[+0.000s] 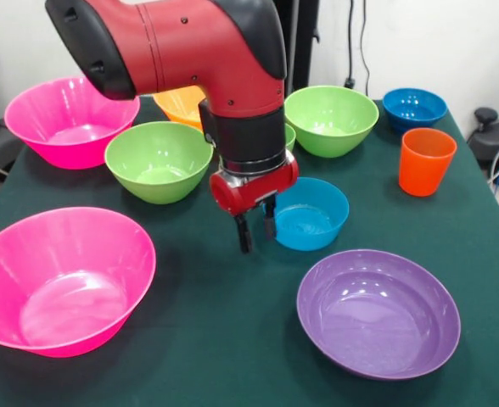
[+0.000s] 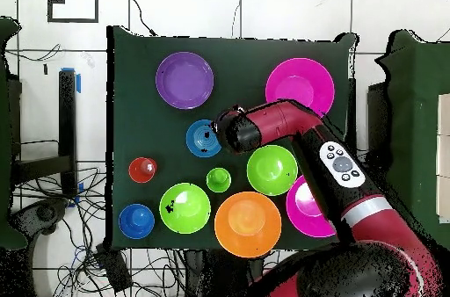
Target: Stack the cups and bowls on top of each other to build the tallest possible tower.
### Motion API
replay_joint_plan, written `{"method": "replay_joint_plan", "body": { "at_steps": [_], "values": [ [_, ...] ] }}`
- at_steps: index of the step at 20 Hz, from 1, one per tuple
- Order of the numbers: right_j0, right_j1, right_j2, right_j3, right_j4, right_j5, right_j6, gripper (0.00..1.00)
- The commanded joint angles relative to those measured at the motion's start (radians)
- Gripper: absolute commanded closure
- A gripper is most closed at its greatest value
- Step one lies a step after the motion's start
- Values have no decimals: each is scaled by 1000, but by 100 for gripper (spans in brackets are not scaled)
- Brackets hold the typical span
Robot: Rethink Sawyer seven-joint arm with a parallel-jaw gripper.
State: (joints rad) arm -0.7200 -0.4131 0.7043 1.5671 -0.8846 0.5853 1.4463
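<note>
My gripper (image 1: 256, 231) points down, open and empty, at the left rim of a small blue bowl (image 1: 311, 214); one finger (image 1: 269, 225) overlaps that rim, and I cannot tell if it touches. In the overhead view the gripper (image 2: 214, 140) is at this bowl's (image 2: 199, 138) right side. The orange cup (image 1: 426, 159) stands upright at the right. The light green cup (image 2: 218, 179) is mostly hidden behind the arm in the front view. Around stand two pink bowls (image 1: 63, 280) (image 1: 71, 119), two green bowls (image 1: 159, 159) (image 1: 330, 119), an orange bowl (image 1: 180, 103), a purple bowl (image 1: 377, 312) and a second blue bowl (image 1: 414, 108). Nothing is stacked.
The dark green tablecloth (image 1: 224, 339) covers the table. The arm (image 2: 352, 179) reaches across the table and covers part of a pink bowl (image 2: 308, 210) in the overhead view. Cables and black equipment (image 1: 496, 131) lie beyond the table's right edge.
</note>
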Motion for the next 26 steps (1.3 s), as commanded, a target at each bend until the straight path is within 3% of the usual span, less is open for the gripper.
{"method": "replay_joint_plan", "body": {
  "at_steps": [1,15,26],
  "values": [
    [16,-2,-22,57,6,38,-84,0],
    [-14,-88,3,33,105,227,-222,0],
    [-1,-217,42,21,164,384,-259,0]
  ]
}}
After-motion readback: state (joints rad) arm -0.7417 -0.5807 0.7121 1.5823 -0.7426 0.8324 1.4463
